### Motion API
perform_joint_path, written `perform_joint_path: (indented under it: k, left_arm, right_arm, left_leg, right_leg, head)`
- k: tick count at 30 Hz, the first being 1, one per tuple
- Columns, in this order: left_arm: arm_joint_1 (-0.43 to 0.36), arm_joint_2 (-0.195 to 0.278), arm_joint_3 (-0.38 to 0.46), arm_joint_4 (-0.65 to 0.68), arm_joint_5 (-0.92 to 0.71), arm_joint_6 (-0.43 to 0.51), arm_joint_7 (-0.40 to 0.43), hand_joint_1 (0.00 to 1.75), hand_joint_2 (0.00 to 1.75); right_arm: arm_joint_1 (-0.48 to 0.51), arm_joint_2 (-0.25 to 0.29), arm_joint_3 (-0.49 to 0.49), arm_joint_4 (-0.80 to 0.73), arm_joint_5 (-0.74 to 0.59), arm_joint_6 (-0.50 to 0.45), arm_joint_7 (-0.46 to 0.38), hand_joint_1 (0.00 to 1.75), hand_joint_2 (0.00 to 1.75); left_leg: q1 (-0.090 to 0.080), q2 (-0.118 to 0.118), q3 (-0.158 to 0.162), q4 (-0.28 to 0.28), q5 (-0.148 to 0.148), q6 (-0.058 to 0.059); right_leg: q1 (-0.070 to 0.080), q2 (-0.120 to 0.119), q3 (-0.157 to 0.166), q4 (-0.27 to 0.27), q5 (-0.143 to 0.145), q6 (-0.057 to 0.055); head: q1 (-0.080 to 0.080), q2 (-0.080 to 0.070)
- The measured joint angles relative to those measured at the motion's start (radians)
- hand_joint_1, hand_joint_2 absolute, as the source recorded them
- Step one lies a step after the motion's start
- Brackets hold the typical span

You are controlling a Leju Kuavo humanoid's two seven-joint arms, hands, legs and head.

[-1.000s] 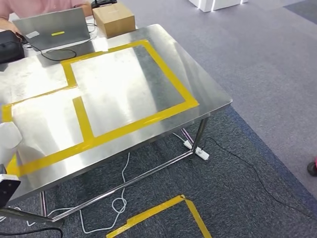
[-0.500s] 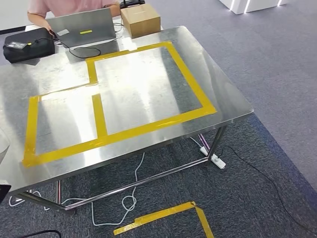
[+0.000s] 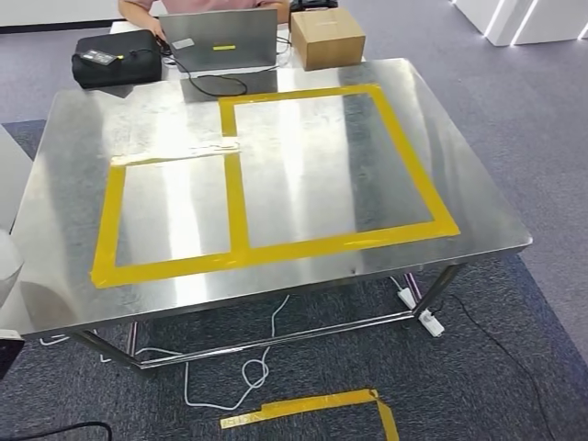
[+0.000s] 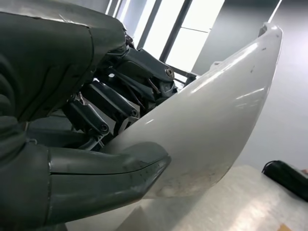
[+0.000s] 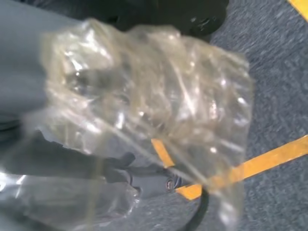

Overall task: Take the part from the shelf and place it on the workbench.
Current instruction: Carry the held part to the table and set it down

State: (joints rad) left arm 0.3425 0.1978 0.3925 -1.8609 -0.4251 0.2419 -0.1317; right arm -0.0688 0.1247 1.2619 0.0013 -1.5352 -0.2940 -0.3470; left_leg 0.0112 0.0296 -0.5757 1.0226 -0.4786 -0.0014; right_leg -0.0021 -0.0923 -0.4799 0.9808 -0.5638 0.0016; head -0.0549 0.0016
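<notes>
Landmark: the workbench (image 3: 62, 197), a steel-topped table with two rectangles marked in yellow tape (image 3: 239, 197), stands squarely ahead in the head view.

Part: a long, curved, glossy white part (image 4: 214, 120) is gripped in the left wrist view. One pale end of it also shows just off the workbench's near left corner (image 3: 5, 262) in the head view, not yet over the tabletop.

Left hand: the left hand (image 4: 91, 130) holds the white part, thick thumb (image 4: 109, 175) under it and dark fingers (image 4: 120, 103) clasped over its upper edge.

Right hand: the right hand (image 5: 120, 173) is covered by a crumpled clear plastic bag (image 5: 145, 96). It seems to hold nothing, but the picture is blurred and how the fingers lie I cannot tell. It hangs over the carpet (image 5: 275, 86) and a floor tape line (image 5: 268, 156), below workbench height.

Far edge of workbench: a laptop (image 3: 219, 41), a black bag (image 3: 118, 57) and a cardboard box (image 3: 327, 37) sit there, with a person (image 3: 139, 7) behind them.

Step in hand: by my reading, carrying the part to the workbench; the placing is not yet done.

Next move calls for: bringing the left arm over the near left corner, lowering the part into a taped rectangle, most likely the nearer left one, and releasing only once it rests flat.

Risk: the curved shape may rock or slide on polished steel.
</notes>
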Motion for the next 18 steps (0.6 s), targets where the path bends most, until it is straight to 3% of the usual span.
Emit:
perform_joint_path:
  k: [1,4,7,11,15,18]
  left_arm:
    - [-0.008,-0.002,-0.011,0.0,0.001,0.004,-0.01,1.75,1.75]
    - [-0.038,-0.005,-0.068,0.002,-0.002,0.034,-0.026,1.75,1.75]
    - [-0.061,-0.004,-0.119,0.005,-0.006,0.056,-0.027,1.75,1.75]
    - [-0.068,0.0,-0.148,0.005,-0.005,0.067,-0.027,1.75,1.75]
    - [-0.087,0.005,-0.193,0.008,-0.008,0.08,-0.04,1.75,1.75]
    - [-0.135,0.007,-0.28,0.018,-0.033,0.108,-0.064,1.75,1.75]
  right_arm:
    - [-0.002,0.0,0.002,0.0,-0.001,0.003,0.0,0.0,0.0]
    - [-0.004,0.0,0.005,0.0,-0.004,0.012,-0.001,0.0,0.0]
    - [-0.003,0.0,0.01,0.0,-0.006,0.014,-0.002,0.0,0.0]
    - [-0.001,0.0,0.013,0.0,-0.006,0.015,-0.002,0.0,0.0]
    - [-0.001,0.0,0.017,0.0,-0.007,0.021,-0.006,0.0,0.0]
    - [-0.002,0.0,0.024,0.0,-0.008,0.025,-0.007,0.0,0.0]
  left_leg:
    - [-0.001,-0.001,0.0,0.0,-0.001,0.001]
    - [-0.006,-0.001,0.0,0.0,-0.004,0.006]
    - [-0.009,0.003,0.0,0.001,-0.006,0.009]
    - [-0.012,0.008,0.0,0.001,-0.007,0.01]
    - [-0.011,0.008,0.002,0.001,-0.006,0.01]
    - [-0.01,0.007,0.002,0.001,-0.005,0.01]
  right_leg:
    - [0.0,0.0,0.0,0.0,0.0,-0.007]
    - [-0.003,0.002,0.001,-0.004,0.004,-0.005]
    - [-0.006,0.008,0.001,-0.006,0.008,0.006]
    - [-0.011,0.012,0.0,-0.009,0.008,0.038]
    - [-0.01,0.011,-0.001,-0.009,0.008,0.04]
    - [-0.01,0.01,0.0,-0.008,0.008,0.04]
  head:
    - [0.0,0.0]
    - [0.0,0.0]
    - [0.0,0.0]
    - [0.0,0.0]
    - [-0.001,0.0]
    - [-0.001,0.0]
